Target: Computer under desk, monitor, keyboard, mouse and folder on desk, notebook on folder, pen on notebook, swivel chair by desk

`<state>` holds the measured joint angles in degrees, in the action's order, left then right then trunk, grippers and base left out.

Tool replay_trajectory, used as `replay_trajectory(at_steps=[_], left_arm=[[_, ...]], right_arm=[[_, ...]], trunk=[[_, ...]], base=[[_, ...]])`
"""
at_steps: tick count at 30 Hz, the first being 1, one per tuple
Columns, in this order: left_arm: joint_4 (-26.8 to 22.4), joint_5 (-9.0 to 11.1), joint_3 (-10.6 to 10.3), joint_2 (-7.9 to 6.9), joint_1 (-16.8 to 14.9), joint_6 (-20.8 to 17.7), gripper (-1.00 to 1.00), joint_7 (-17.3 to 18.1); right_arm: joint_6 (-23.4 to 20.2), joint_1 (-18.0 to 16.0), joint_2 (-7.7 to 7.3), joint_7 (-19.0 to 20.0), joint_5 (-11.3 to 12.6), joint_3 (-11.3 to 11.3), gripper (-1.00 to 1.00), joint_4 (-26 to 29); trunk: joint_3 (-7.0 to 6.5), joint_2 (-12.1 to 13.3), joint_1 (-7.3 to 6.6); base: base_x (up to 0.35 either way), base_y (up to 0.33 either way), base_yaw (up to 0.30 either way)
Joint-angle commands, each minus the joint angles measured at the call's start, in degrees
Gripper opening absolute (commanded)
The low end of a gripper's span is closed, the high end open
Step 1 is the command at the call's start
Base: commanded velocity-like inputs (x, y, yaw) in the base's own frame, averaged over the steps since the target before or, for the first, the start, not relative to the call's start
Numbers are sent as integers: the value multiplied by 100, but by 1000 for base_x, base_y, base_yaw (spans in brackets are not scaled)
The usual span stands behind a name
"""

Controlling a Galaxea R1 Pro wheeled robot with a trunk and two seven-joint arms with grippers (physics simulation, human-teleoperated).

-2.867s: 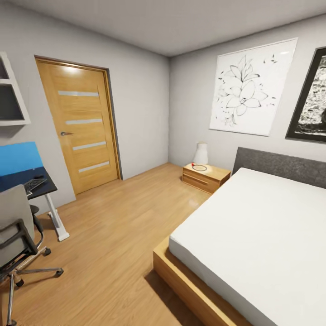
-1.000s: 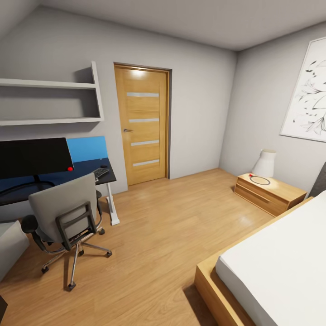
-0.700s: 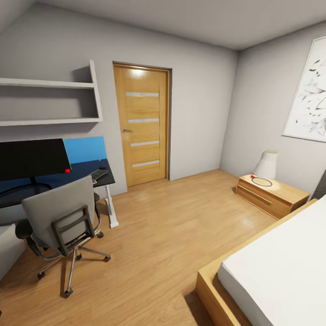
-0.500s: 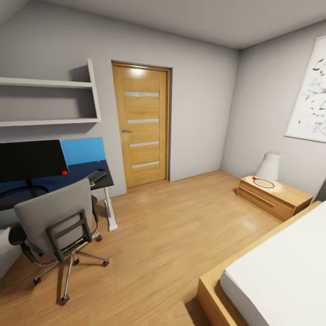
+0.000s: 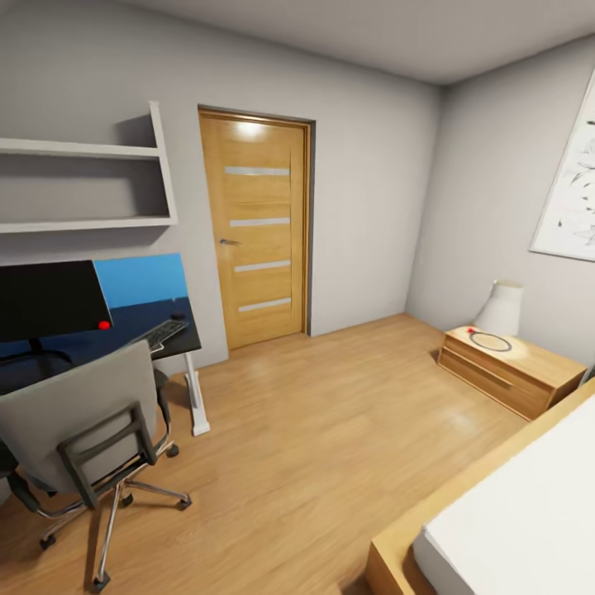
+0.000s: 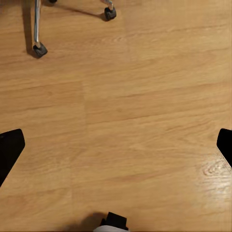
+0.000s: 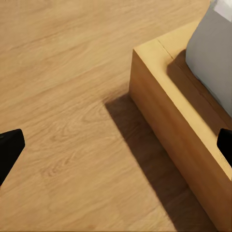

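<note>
The left gripper (image 6: 116,145) is held with its fingers spread wide over bare wood floor (image 6: 145,121), with chair castors beyond; the right gripper (image 7: 116,140) is likewise spread, empty, above the floor beside the bed frame (image 7: 169,111). The swivel chair (image 5: 78,421) is seen nearest, its back to the camera, drawn up to the desk (image 5: 178,340). On the desk, the keyboard (image 5: 159,332) lies beside the monitor (image 5: 49,299), with the mouse (image 5: 178,316) just beyond. A wooden door (image 5: 256,227) stands farther off.
</note>
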<state>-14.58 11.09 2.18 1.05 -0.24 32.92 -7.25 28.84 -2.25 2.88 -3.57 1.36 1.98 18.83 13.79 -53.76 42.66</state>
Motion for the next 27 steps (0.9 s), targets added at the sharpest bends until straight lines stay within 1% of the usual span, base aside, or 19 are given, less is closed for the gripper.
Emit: replay_trajectory(at_steps=[1, 18, 24, 25, 27], left_arm=[[-1, -8, 20, 3, -2, 13, 100, -4], [67, -7, 11, 7, -2, 16, 100, -4], [69, -8, 11, 7, -2, 20, 100, -4], [70, -10, 11, 4, -2, 21, 100, -4], [70, -8, 14, 5, -2, 21, 100, -4]], right_arm=[[16, -4, 0, -30, 13, 22, 100, -3], [22, -4, -6, -30, 13, 22, 100, 5], [87, -4, -7, -28, 13, 26, 100, 3], [205, -4, -7, -24, 13, 29, 100, 0], [279, -4, -9, -22, 13, 30, 100, -1]], trunk=[[7, -4, 4], [7, -4, 4], [7, -4, 4], [7, -4, 4], [7, -4, 4]], base=[[319, 0, 0], [306, 0, 0], [108, 0, 0], [19, 0, 0], [8, 0, 0]])
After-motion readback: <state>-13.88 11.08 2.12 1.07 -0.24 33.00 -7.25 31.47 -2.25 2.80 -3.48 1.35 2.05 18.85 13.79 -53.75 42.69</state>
